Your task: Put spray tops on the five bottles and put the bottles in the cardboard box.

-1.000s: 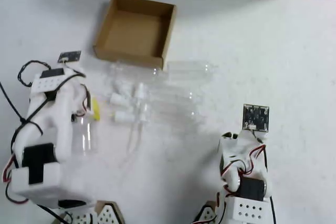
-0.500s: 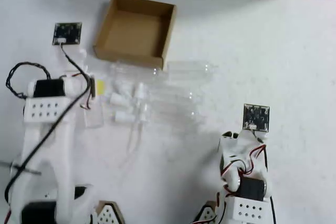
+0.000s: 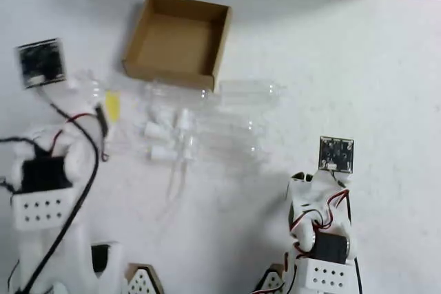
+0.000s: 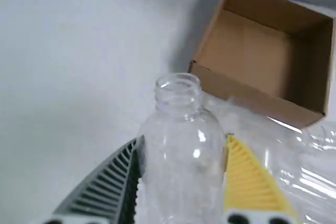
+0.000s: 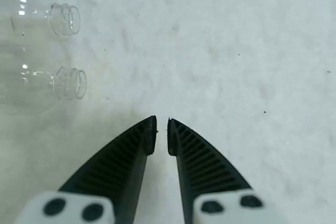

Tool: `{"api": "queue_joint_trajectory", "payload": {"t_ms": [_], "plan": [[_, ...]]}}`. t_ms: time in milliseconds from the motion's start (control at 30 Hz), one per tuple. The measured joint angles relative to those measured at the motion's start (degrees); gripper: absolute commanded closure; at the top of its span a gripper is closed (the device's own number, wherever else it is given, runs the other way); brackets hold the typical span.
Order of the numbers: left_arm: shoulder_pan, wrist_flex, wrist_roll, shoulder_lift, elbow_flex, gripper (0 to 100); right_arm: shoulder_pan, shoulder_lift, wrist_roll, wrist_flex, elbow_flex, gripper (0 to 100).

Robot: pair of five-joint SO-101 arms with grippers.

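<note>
Clear plastic bottle [image 4: 178, 93] is clamped between my left gripper's [image 4: 184, 144] grey and yellow fingers [image 4: 247, 182], neck uncapped (mouth wide open), with the cardboard box [image 4: 262, 51] just beyond it and not touching. From the high view I see the left gripper [image 3: 103, 105] over the white surface [image 3: 358, 53], off the box's [image 3: 178, 39] left side. The other bottles [image 3: 249, 92] lie on their sides near the box's front wall. The white spray tops [image 3: 160, 151] lie beside them, toward the left arm. My right gripper [image 5: 157, 132] hangs low over the surface, fingers almost together with a thin gap, holding nothing. Two bottle necks [image 5: 64, 18] lie near it.
</note>
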Motion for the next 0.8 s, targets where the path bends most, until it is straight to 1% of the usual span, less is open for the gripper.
{"api": "queue_joint_trajectory", "payload": {"t_ms": [100,200,267,333,400,500,600,700,800], "plan": [[-4.9,-2.5,0.4,-2.8,4.4,89,0.0,0.0,0.0,0.0,0.0,98.0],[-5.8,-6.2,0.5,-3.8,11.1,89,1.6,0.0,0.0,0.0,-0.6,97.8],[-6.4,-10.9,0.5,-3.8,15.4,89,2.5,0.0,1.1,-0.5,-1.5,98.1],[-8.0,-15.1,1.0,-3.8,18.5,89,3.2,0.0,6.1,-2.9,-1.7,97.8],[-9.7,-17.1,3.8,-3.8,19.3,89,2.6,0.0,12.5,-5.8,-1.7,97.8],[-13.8,-18.4,8.2,-3.8,19.3,89,-2.4,0.0,17.8,-7.8,-4.0,98.2],[-16.3,-18.6,9.2,-3.8,19.3,89,-9.5,0.0,22.1,-8.1,-7.6,98.2],[-16.9,-18.6,9.5,-3.8,19.3,89,-16.4,2.2,22.8,-8.5,-12.6,98.2],[-17.1,-18.6,9.7,-1.5,18.5,89,-23.1,10.7,22.6,-8.6,-18.8,98.1]]}}
